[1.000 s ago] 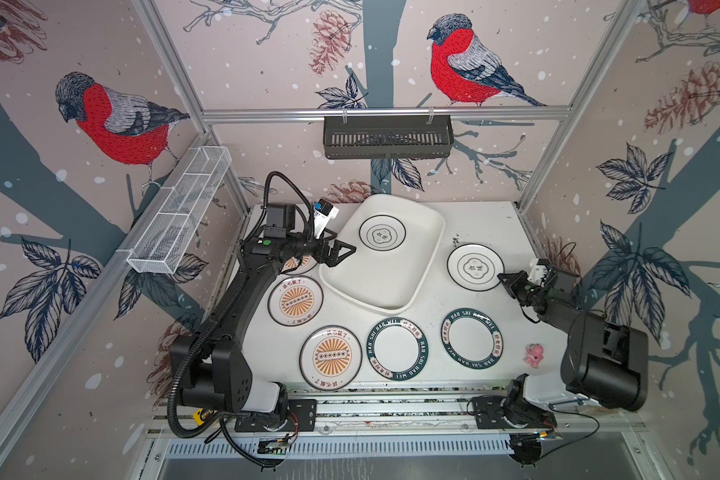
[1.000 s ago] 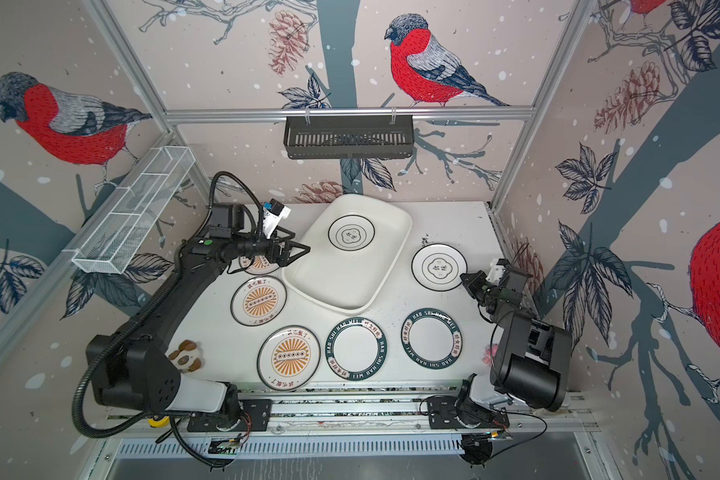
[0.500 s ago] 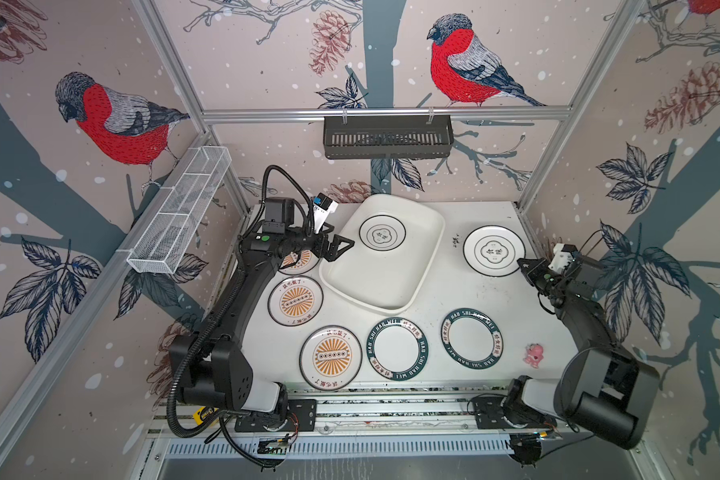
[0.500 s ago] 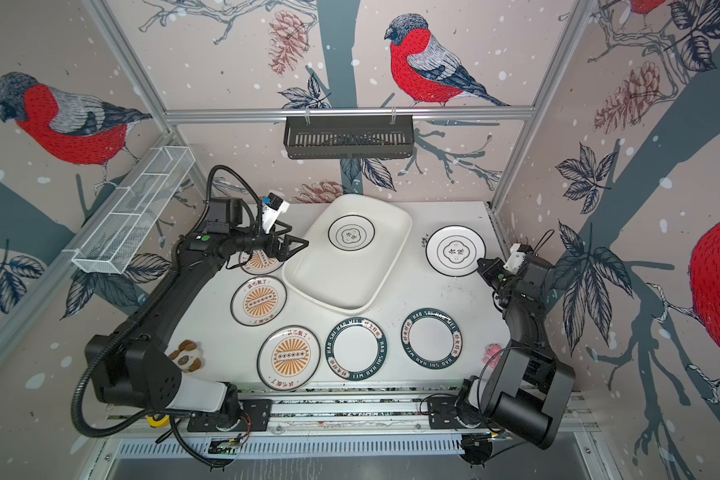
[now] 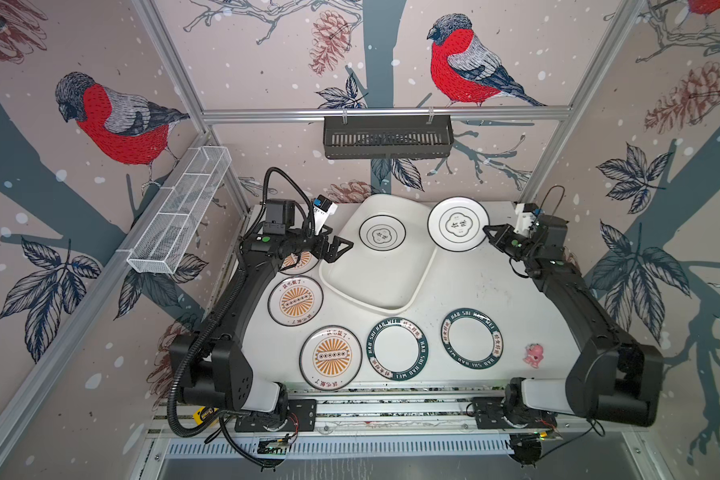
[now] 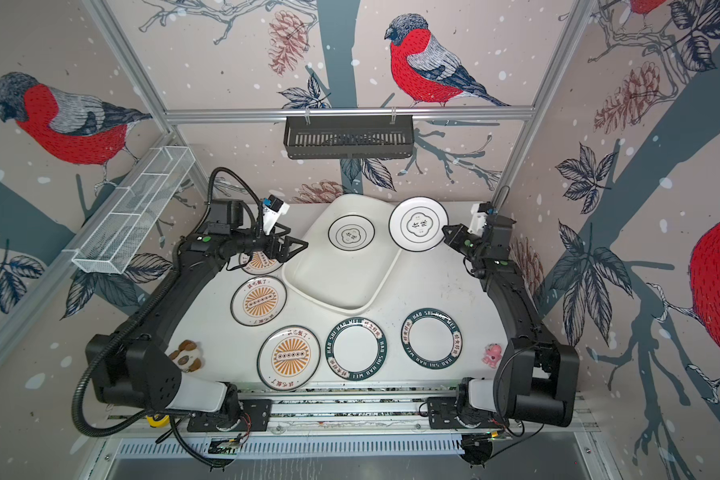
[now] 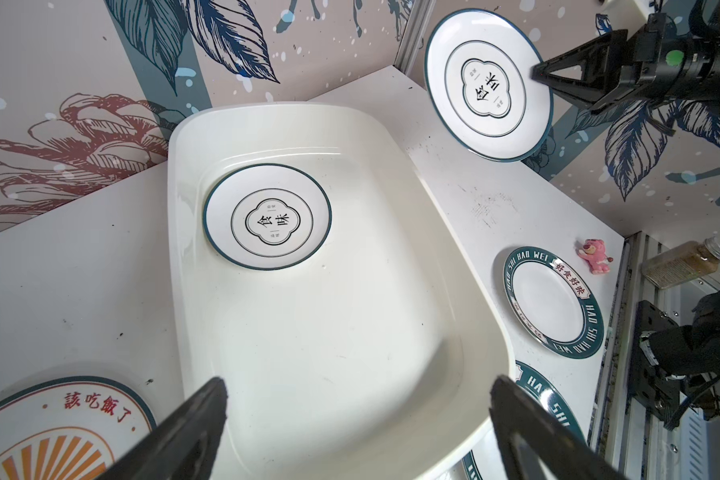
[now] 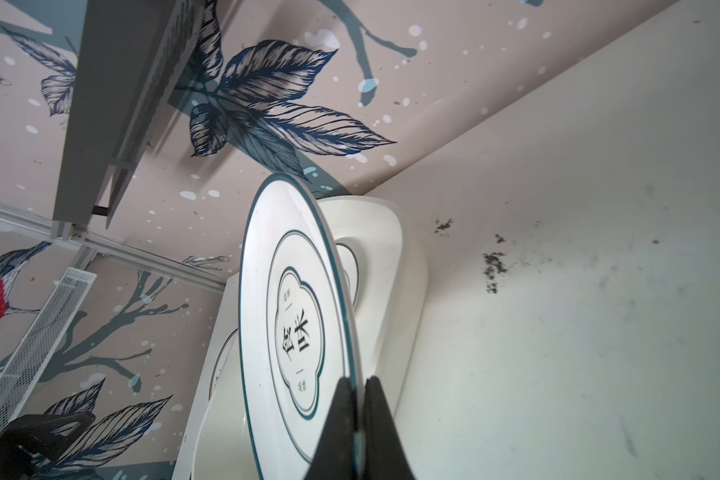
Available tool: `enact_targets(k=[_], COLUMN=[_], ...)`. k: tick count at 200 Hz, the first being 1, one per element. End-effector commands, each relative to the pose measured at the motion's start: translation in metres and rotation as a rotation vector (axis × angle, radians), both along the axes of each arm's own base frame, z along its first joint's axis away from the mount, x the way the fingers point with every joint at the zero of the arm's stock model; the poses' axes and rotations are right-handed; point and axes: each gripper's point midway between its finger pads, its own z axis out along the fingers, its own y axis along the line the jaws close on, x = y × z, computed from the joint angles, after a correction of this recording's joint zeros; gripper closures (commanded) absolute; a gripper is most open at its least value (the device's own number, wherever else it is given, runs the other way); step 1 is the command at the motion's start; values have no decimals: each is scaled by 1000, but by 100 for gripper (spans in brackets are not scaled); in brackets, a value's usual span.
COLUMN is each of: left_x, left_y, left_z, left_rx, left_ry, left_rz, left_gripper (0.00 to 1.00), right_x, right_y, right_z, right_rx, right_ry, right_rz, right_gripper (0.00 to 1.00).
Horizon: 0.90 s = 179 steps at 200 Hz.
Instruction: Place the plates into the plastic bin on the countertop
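My right gripper (image 5: 488,232) (image 8: 357,382) is shut on the rim of a cloud-centred plate (image 5: 458,224) (image 8: 296,324). It holds the plate tilted in the air, just right of the plastic bin's (image 5: 375,274) back corner. A second cloud plate (image 5: 382,232) lies inside the bin. My left gripper (image 5: 341,249) (image 7: 358,390) hangs open over the bin's left rim, with nothing in it. On the countertop (image 5: 474,282) lie orange sunburst plates (image 5: 295,301) (image 5: 330,357), a third (image 5: 298,262) partly under the left arm, and two green-banded plates (image 5: 398,349) (image 5: 472,338).
A pink toy (image 5: 533,354) sits near the front right edge and a brown-white plush (image 6: 186,355) at the front left. A black slatted basket (image 5: 387,137) hangs on the back wall. A wire-mesh basket (image 5: 179,216) runs along the left wall.
The right gripper has lifted the cloud plate off the countertop and carried it back and left toward the bin. The left gripper has stayed open at the bin's left rim.
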Motion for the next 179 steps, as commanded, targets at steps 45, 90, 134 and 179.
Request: enact_targets(k=[45,90,134,179], left_x=[-4,-5,-7,-7], left_y=[-1,-3,-5,-5], left_z=[9,8,5,8], left_rx=[-14,-34,-42,-46], left_ry=[-44,-33,-26,-29], left_rz=[-12,-20,-26,-28], left_gripper=[2,2,2,2], right_x=[44,73,97,118], right_y=[98,133,151,167], right_z=[3,-26,-61,-87], right_rx=[24,77,87,102], right_ry=[-26,10,60,102], right_rz=[144,178,181,191], right_gripper=[99,99,99,99])
